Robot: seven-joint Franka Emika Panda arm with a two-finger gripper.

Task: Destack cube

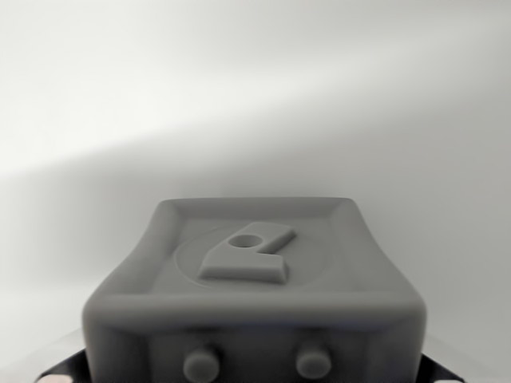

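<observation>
A grey cube with rounded edges fills the lower middle of the wrist view, very close to the camera. Its upper face has a raised rim and an embossed emblem with a small round hole. Two round studs stick out of its near face. Only this one cube shows, and whatever is under it is hidden. Small dark parts show at the bottom corners on both sides of the cube. Whether they belong to my gripper is unclear. No fingertips can be made out, so I cannot say if the cube is held.
A plain white surface lies behind the cube, with a soft diagonal band of shadow across it. No other objects, edges or containers are in view.
</observation>
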